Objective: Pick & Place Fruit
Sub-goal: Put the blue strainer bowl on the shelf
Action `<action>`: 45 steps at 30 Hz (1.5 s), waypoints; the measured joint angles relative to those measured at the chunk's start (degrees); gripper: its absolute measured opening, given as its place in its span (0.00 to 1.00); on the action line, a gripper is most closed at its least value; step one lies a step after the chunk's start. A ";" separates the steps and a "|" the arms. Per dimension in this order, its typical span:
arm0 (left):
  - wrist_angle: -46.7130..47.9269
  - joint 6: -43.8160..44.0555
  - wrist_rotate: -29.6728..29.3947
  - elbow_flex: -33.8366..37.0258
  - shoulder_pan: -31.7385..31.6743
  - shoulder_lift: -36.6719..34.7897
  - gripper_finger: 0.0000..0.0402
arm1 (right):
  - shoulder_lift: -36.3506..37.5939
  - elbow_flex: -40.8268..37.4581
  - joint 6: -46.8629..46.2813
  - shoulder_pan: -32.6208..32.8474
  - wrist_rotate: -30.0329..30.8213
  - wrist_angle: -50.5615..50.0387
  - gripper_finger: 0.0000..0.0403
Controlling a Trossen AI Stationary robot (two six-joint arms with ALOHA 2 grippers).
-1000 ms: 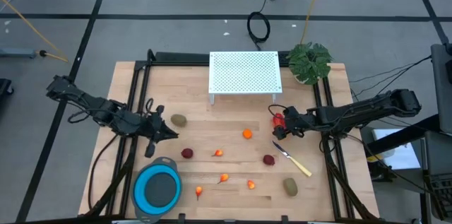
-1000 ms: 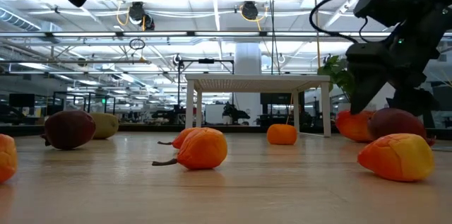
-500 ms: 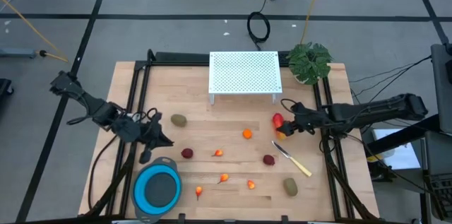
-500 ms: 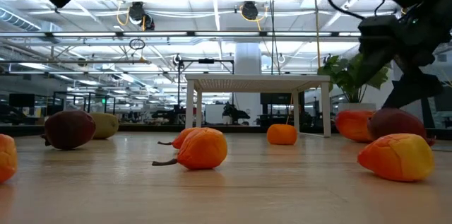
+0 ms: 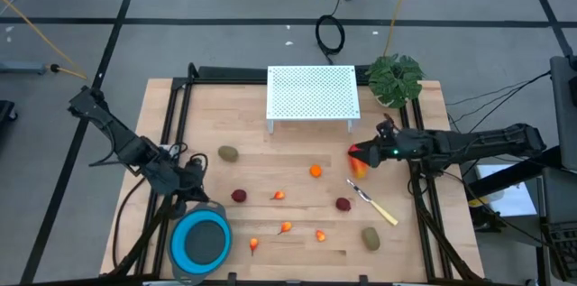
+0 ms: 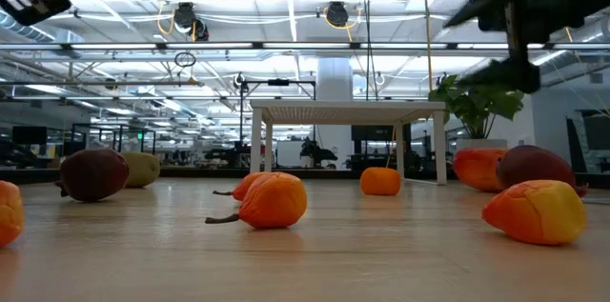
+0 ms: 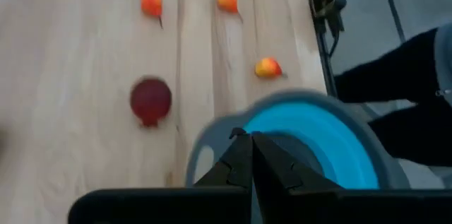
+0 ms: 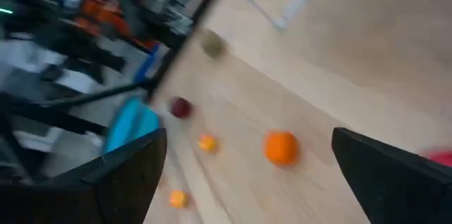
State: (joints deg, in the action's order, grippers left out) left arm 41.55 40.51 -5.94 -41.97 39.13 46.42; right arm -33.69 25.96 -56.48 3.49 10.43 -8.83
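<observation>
No fruit in blue bowl [image 5: 202, 242].

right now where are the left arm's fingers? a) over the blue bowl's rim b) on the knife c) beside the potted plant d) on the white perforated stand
a: the left wrist view shows the left gripper, fingers closed together, just above the grey rim of the blue bowl; the high view agrees.

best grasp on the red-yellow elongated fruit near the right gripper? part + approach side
Judging by the high view: grip the elongated red-yellow fruit across its narrow middle, coming straight down. It lies flat on the table, long axis running roughly toward the rack, so fingers should close across that axis. The right gripper is right beside it, open.
</observation>
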 joint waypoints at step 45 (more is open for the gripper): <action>9.72 57.35 10.66 0.03 14.41 4.69 0.00 | -3.10 -0.04 39.86 -0.02 3.03 34.09 0.87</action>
State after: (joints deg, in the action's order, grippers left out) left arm 51.27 97.86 4.73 -41.93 53.55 51.11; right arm -36.80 25.91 -16.62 3.46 13.45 25.26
